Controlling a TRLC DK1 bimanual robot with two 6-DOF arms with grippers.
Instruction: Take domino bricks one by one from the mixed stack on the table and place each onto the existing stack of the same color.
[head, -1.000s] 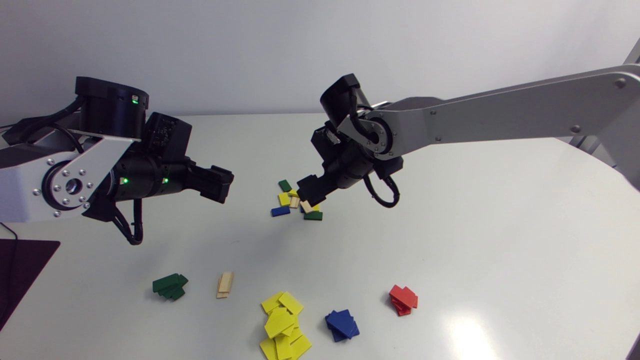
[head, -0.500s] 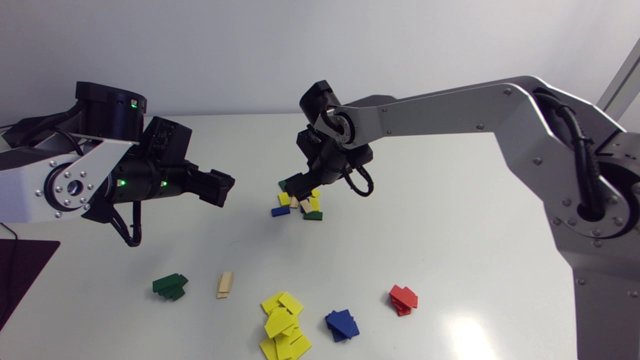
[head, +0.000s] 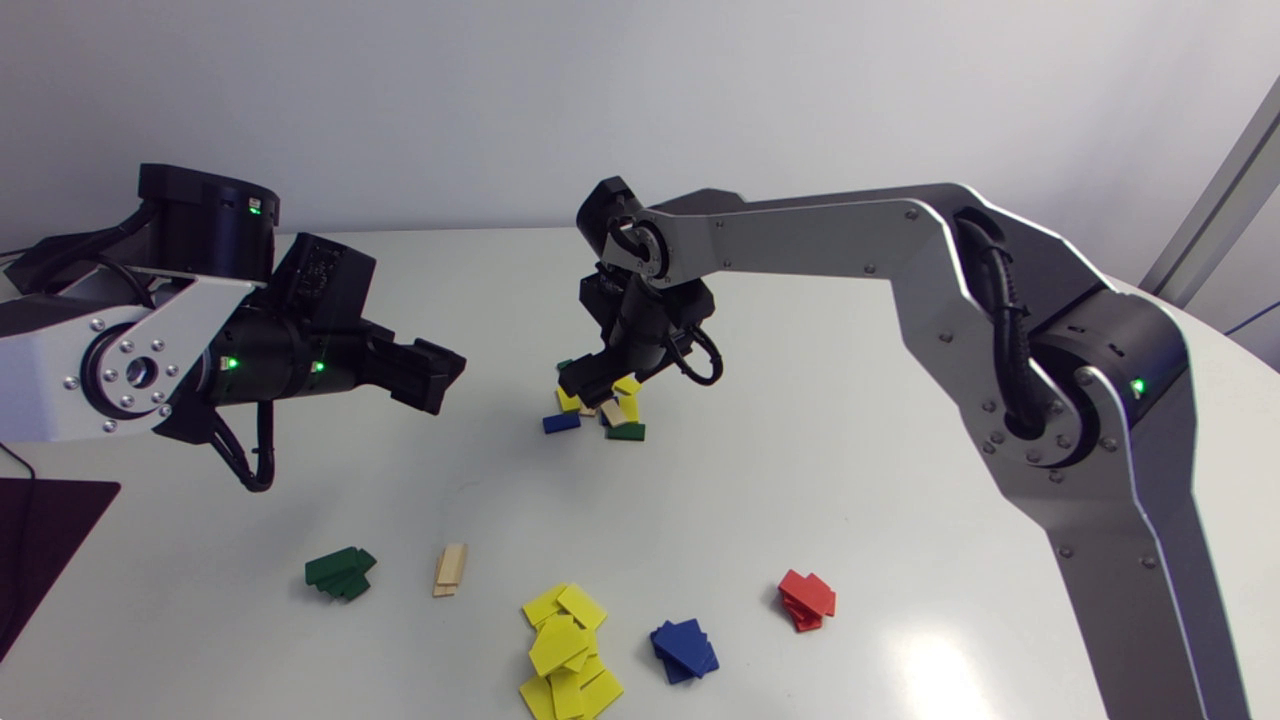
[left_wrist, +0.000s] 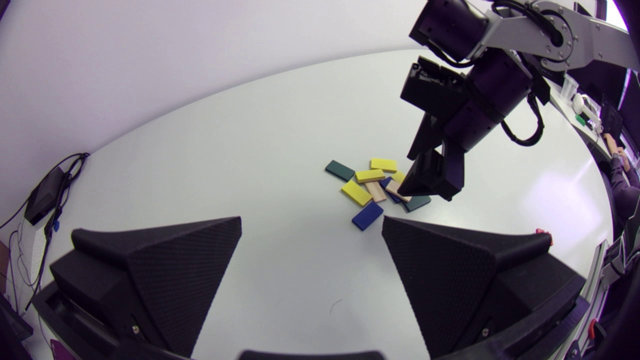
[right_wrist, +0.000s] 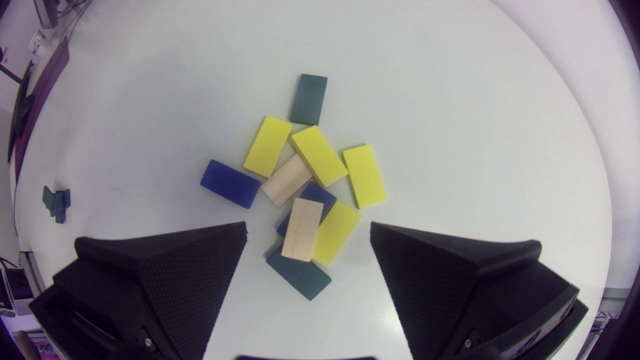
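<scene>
My right gripper (right_wrist: 308, 226), fingers (right_wrist: 200, 270) spread wide, hangs over the pale rectangular wooden domino brick (right_wrist: 301, 229), long axis twelve-to-six o'clock.

The tabletop (head: 820, 460) is lit brightly and evenly from above. A white glare patch is seen just right of the red stack (head: 806, 600); elsewhere only faint, soft shadows are cast.

The pale counter (head: 900, 480) is spreading wide, its far edge curving round and its glossy surface catching a bright patch of glare toward the counter's front right. 1 dark maroon mat (head: 45, 540) is lying flat at the counter's left edge, partly cut off from sight.
</scene>
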